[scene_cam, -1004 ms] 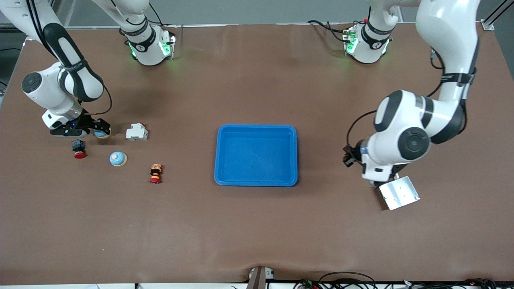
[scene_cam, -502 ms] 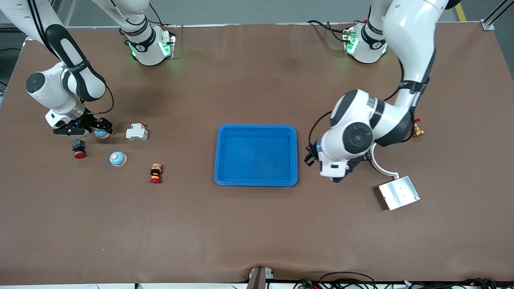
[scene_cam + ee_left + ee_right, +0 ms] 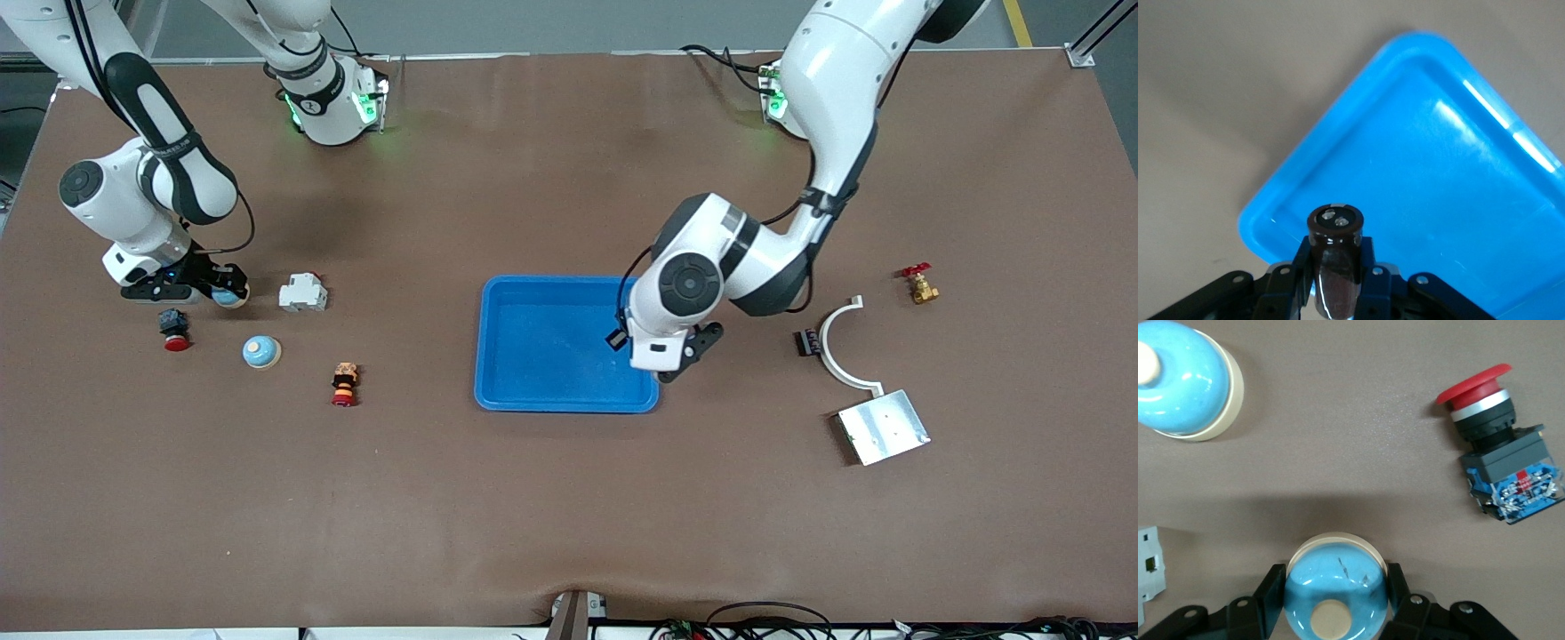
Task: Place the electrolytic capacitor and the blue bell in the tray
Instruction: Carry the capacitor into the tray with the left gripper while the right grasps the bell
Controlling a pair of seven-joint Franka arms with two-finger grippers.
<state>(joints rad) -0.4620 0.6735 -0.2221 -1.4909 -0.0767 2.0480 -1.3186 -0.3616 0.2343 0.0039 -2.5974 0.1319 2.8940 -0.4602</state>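
At the right arm's end of the bench (image 3: pixel 569 516) we see the right gripper (image 3: pixel 218 289) low over the brown surface, its jaws closed around a blue bell (image 3: pixel 1335 593) that sits between them. Just nearer the front camera lies a red push button (image 3: pixel 174 329) on its side. Beside it, toward the middle of the bench, a second blue bell (image 3: pixel 261 352) stands free. A white block (image 3: pixel 303 292) rests near the gripper, toward the tray, and a small stacked red and orange switch (image 3: pixel 343 384) lies nearer the camera than that block.

In the middle we find the blue tray (image 3: pixel 498 391), with nothing lying in it. The left gripper (image 3: pixel 1338 283) hangs over the tray's corner toward the left arm's end, its jaws clamped on a dark capacitor (image 3: pixel 1334 257) held end-up above the tray rim.

Toward the left arm's end lie a small black part (image 3: pixel 806 342), touching or just beside a white curved bracket (image 3: pixel 840 347), a metal plate (image 3: pixel 883 427) nearer the camera, and a brass valve (image 3: pixel 918 284) with a red handle.
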